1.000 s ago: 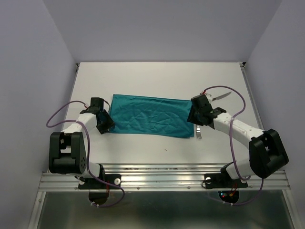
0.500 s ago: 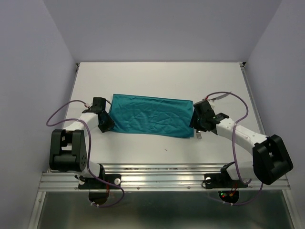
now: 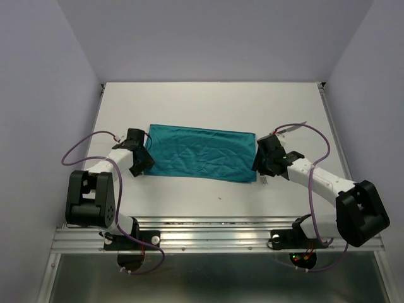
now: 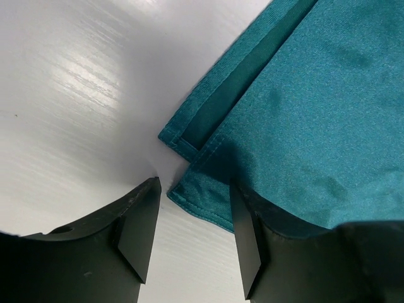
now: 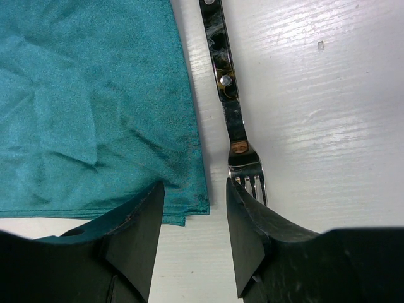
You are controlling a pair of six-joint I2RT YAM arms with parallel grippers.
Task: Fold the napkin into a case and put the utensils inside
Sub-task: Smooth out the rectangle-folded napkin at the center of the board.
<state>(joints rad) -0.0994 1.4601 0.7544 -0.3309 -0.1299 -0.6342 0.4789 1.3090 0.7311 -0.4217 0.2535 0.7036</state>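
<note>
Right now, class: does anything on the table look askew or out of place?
Yes. At the corner of the napkin by the left tool, the two folded layers do not line up: one hemmed edge sticks out past the other. Nothing else stands out.

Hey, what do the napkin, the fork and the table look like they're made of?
Napkin: teal woven cloth with a slight sheen; the fine weave, stitched hem and soft creases show it.
Fork: polished metal, probably steel; it is silver and mirrors its surroundings.
Table: a hard, smooth white surface, maybe laminate or painted board; it shows faint streaky glare, but the exact material is unclear.
</note>
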